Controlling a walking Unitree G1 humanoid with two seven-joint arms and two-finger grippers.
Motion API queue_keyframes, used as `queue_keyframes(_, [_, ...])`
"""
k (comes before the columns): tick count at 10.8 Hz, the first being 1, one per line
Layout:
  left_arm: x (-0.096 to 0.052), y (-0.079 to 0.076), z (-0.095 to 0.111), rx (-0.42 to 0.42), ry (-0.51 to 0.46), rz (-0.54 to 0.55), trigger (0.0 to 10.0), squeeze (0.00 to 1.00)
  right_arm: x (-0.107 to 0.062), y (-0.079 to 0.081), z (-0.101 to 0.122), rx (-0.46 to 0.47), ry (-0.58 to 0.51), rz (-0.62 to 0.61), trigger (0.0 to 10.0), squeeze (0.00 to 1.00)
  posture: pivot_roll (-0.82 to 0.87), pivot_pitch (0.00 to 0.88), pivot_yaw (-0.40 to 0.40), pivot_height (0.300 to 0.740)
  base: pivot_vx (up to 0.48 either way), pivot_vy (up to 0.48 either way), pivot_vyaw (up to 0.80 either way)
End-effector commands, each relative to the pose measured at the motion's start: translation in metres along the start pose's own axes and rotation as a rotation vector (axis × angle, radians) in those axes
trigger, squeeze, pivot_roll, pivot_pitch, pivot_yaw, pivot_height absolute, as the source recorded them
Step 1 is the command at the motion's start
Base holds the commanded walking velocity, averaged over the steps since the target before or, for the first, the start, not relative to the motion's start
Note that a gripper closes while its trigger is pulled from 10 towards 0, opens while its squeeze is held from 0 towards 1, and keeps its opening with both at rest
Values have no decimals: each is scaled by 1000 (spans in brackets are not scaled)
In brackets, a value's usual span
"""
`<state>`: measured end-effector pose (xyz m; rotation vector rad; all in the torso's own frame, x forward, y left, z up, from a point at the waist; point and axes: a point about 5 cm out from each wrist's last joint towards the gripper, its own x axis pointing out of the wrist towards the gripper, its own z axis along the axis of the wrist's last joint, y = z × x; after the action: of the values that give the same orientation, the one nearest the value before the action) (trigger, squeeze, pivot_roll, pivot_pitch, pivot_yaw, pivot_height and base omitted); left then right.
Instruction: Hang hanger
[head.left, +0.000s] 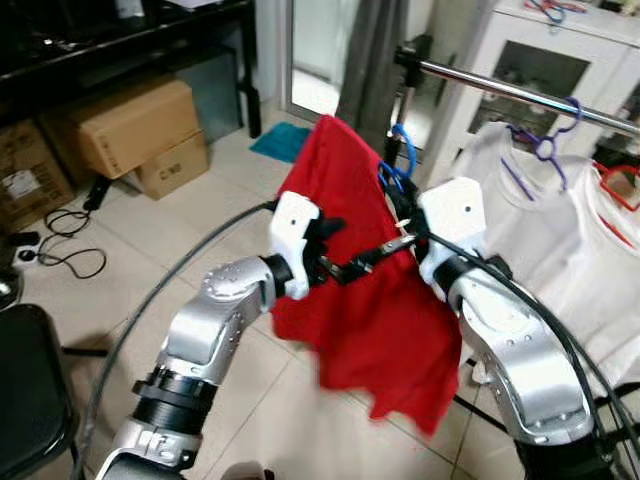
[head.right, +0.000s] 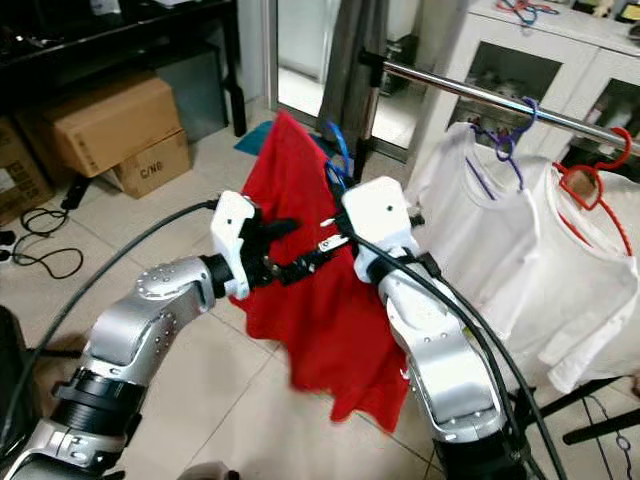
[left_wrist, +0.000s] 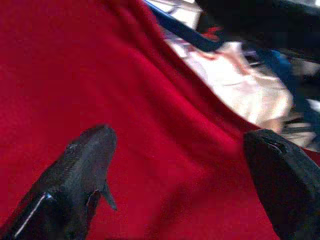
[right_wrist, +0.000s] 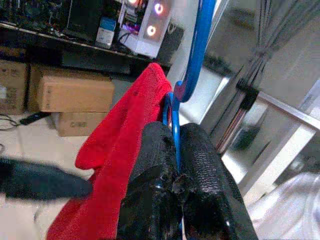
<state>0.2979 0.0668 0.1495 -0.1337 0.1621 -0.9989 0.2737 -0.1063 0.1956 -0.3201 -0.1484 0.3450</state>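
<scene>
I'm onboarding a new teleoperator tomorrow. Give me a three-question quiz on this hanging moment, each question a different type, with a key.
1. True or false: the right gripper has its fingers shut on the blue hanger.
2. Multiple choice: the garment on the blue hanger is A) a white shirt, B) a red shirt, C) a grey towel.
3. Fill in: the left gripper faces the red shirt with its fingers ____.

Key
1. True: the two black fingers pinch the hanger's neck below its hook.
2. B. The white shirts already hang on the metal rail.
3. Open: red cloth shows in the gap between them.
</scene>
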Motion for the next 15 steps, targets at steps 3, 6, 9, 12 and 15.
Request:
queue_keyframes(3, [13,-3,4,-5,24,-101,10000,0,4,5,17,-92,-95,28,0,0,11,0,-22,740,0,0,0])
queue_keyframes(6, [21,11,11,29,12,-25,10000,0,3,9,20,-117,-121,54,0,0,7,0,-11,740,0,0,0])
queue_keyframes(9, [22,25,20,12,-43,45,0,0,2,11,19,-135,-122,66,0,0,7,0,-8,740,0,0,0])
queue_keyframes(12, [22,22,18,15,-65,36,0,0,3,8,15,-140,-103,50,0,0,12,0,-11,740,0,0,0])
queue_keyframes(15, [20,15,17,8,-91,38,0,0,5,7,12,-142,-83,31,0,0,15,0,-11,740,0,0,0])
